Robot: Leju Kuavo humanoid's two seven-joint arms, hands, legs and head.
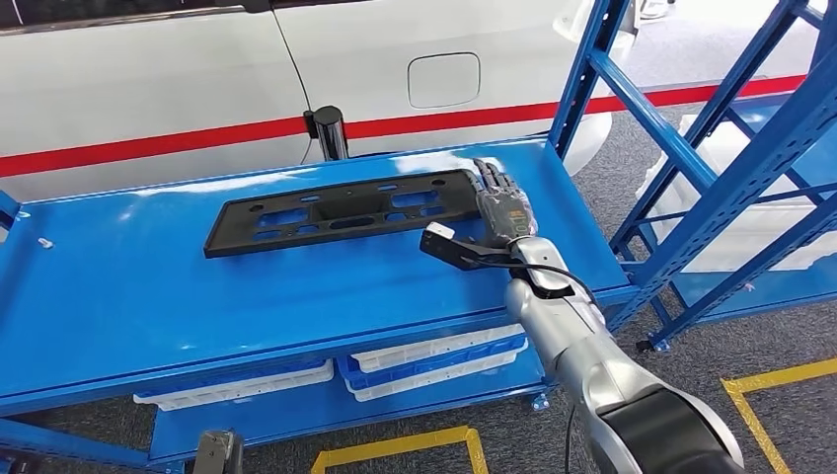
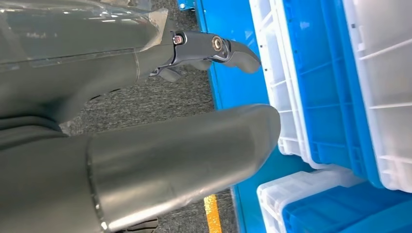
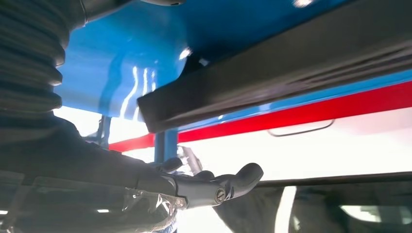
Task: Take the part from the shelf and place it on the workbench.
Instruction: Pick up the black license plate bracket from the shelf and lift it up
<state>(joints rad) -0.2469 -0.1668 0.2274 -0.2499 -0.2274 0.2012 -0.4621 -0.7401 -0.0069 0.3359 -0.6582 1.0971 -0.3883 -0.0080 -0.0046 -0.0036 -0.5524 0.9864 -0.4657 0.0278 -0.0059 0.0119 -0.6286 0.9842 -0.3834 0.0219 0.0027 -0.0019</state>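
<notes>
The long black plastic part point(image 1: 341, 210) lies flat on the blue shelf point(image 1: 148, 286), towards its far side. My right hand point(image 1: 500, 212) hovers at the part's right end with its fingers stretched out and its thumb spread towards me, holding nothing. In the right wrist view, the part's dark edge point(image 3: 272, 73) sits a clear gap away from my fingers point(image 3: 214, 187). My left hand point(image 2: 160, 150) hangs low beside the shelf. Its thumb and fingers are apart and it is empty.
A white car with a red stripe point(image 1: 444, 118) stands right behind the shelf. A blue shelf rack point(image 1: 711, 168) rises at the right. White and blue bins point(image 1: 434, 360) sit on the lower shelf. Yellow tape lines point(image 1: 770, 380) mark the floor.
</notes>
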